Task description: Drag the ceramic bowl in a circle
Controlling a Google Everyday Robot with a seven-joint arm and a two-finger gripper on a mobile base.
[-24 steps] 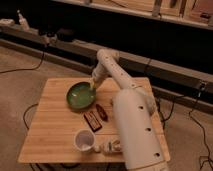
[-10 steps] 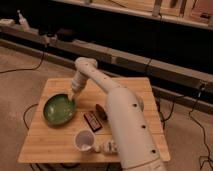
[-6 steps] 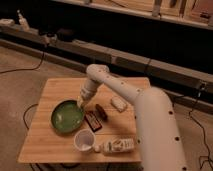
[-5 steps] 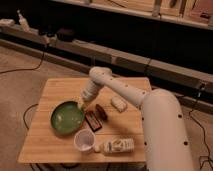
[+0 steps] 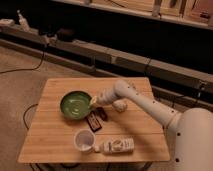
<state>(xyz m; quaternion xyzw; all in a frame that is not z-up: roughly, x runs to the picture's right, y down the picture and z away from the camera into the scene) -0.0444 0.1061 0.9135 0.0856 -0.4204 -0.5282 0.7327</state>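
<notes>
- Ceramic bowl (image 5: 75, 105): green, upright, on wooden table (image 5: 50, 145), left of centre.
- Gripper (image 5: 94, 102): at bowl's right rim, appears to touch it; shut, possibly pinching the rim.
- Arm (image 5: 150, 107): white, enters from lower right, bends over table's right half, forearm angled left & slightly down.
- Nearby: dark packet (image 5: 93, 121) and white cup (image 5: 84, 141), in front of bowl.
</notes>
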